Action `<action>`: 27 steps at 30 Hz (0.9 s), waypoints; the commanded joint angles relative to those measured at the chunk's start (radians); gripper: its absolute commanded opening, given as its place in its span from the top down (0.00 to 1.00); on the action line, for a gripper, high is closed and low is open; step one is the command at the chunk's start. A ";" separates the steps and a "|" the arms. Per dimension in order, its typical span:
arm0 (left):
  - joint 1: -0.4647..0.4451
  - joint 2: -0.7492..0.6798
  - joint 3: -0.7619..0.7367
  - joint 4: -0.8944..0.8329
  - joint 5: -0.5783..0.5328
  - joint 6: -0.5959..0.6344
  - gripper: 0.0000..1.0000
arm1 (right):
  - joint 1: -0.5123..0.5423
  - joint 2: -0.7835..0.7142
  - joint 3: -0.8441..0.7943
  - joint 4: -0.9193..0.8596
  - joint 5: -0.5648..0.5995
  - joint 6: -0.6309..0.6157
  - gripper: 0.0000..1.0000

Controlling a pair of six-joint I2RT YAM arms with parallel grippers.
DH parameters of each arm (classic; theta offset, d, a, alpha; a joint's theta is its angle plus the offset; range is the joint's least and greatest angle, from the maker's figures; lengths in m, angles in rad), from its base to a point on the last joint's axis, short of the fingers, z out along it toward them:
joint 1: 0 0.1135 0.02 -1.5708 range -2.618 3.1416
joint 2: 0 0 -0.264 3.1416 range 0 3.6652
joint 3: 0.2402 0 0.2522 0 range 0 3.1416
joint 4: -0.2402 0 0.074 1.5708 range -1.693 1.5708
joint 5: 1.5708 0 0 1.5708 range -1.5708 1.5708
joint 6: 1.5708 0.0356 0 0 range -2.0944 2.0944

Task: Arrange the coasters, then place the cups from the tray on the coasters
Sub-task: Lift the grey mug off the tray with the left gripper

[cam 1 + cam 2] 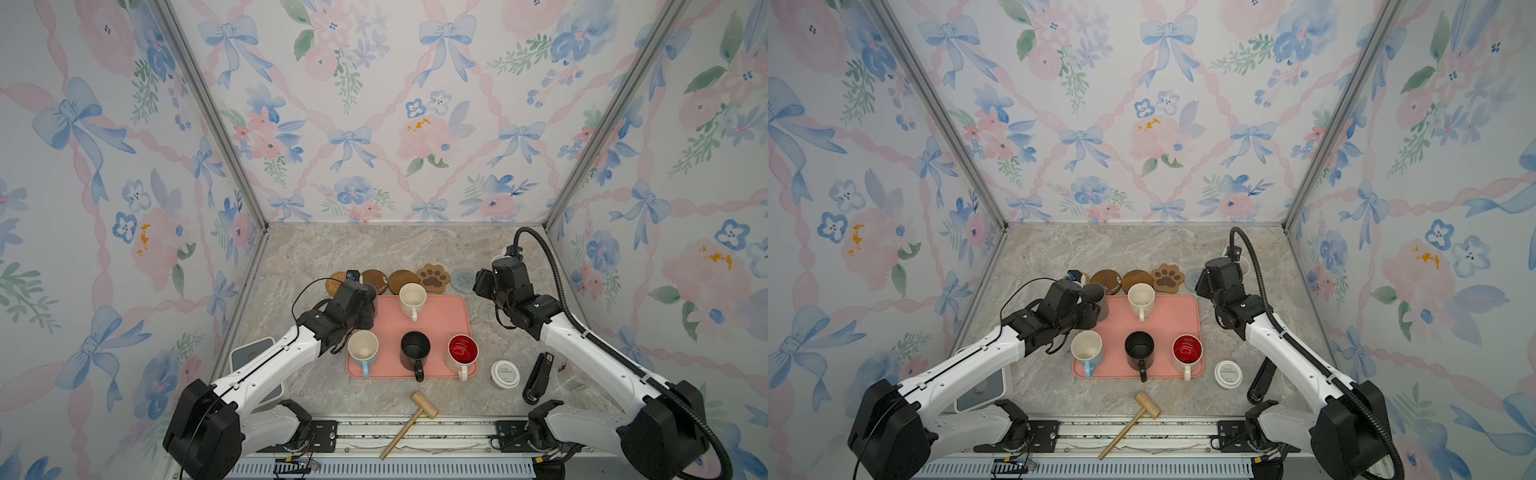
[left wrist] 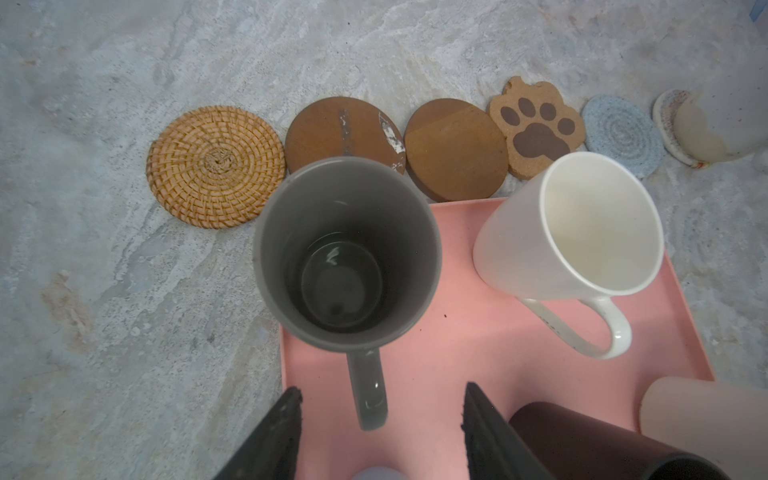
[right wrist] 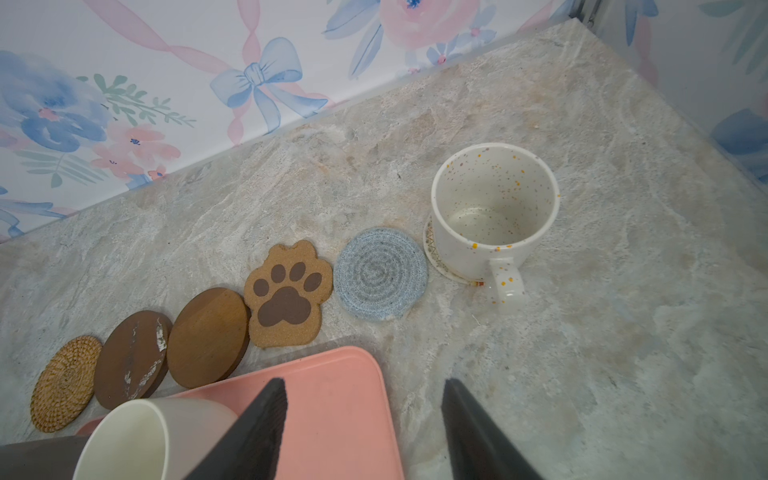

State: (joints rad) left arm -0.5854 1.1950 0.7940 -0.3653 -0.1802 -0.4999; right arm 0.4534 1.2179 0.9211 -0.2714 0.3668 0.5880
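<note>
In a top view the coasters (image 1: 1136, 279) lie in one row across the middle of the frame, just above the pink tray (image 1: 440, 320). I think they are lined up so each cup gets its own mat.

At the left end is the tan woven coaster (image 1: 333, 283), bare. Just beside it, on the upper left corner of the tray, stands the grey mug (image 2: 347, 249). My left jaws are apart, one on each side of its handle (image 2: 368, 395), and neither touches it. I go for the handle because it is thin, and the round body looks too wide to pinch.

Next in the row come the first wooden coaster (image 1: 376, 279), the second wooden coaster (image 1: 402, 279), the paw coaster (image 1: 433, 278) and the grey-blue coaster (image 1: 462, 280), all bare.

On the tray the cream mug (image 1: 412, 297) stands at the upper middle, and the blue mug (image 1: 363, 349), the black mug (image 1: 414, 351) and the red-inside mug (image 1: 462, 349) stand along the lower edge. Their handles point to the bottom of the frame, toward me, so they look easy to grab.

My right jaws are apart too, with nothing between them, near the upper right corner of the tray. The right wrist view shows the speckled mug (image 3: 494, 208) sitting on the cream coaster (image 3: 431, 253) at the right end of the row. So one cup is done and five wait
</note>
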 commanded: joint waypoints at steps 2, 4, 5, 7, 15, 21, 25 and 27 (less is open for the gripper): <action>0.009 0.042 -0.001 -0.021 0.011 0.015 0.42 | 0.008 0.016 0.001 0.014 -0.003 0.006 0.37; 0.009 0.060 0.003 -0.021 0.015 0.016 0.43 | 0.009 0.017 0.001 0.012 -0.002 0.004 0.37; 0.011 0.070 0.005 -0.020 0.012 0.015 0.44 | 0.009 0.017 0.002 0.012 -0.002 0.004 0.37; 0.014 0.084 0.007 -0.019 0.002 0.010 0.45 | 0.010 0.019 0.001 0.014 -0.002 0.004 0.37; 0.026 0.146 0.022 -0.018 -0.006 0.000 0.52 | 0.010 0.032 0.004 0.013 -0.002 0.004 0.37; 0.039 0.186 0.038 -0.018 -0.008 -0.021 0.58 | 0.010 0.040 0.007 0.013 -0.002 0.003 0.37; 0.042 0.193 0.046 -0.017 -0.018 -0.032 0.61 | 0.009 0.046 0.009 0.013 -0.002 0.001 0.37; 0.042 0.193 0.048 -0.015 -0.019 -0.035 0.61 | 0.009 0.049 0.010 0.013 -0.002 0.001 0.37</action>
State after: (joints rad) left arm -0.5499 1.3823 0.8173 -0.3656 -0.1795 -0.5163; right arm 0.4538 1.2526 0.9211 -0.2707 0.3664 0.5877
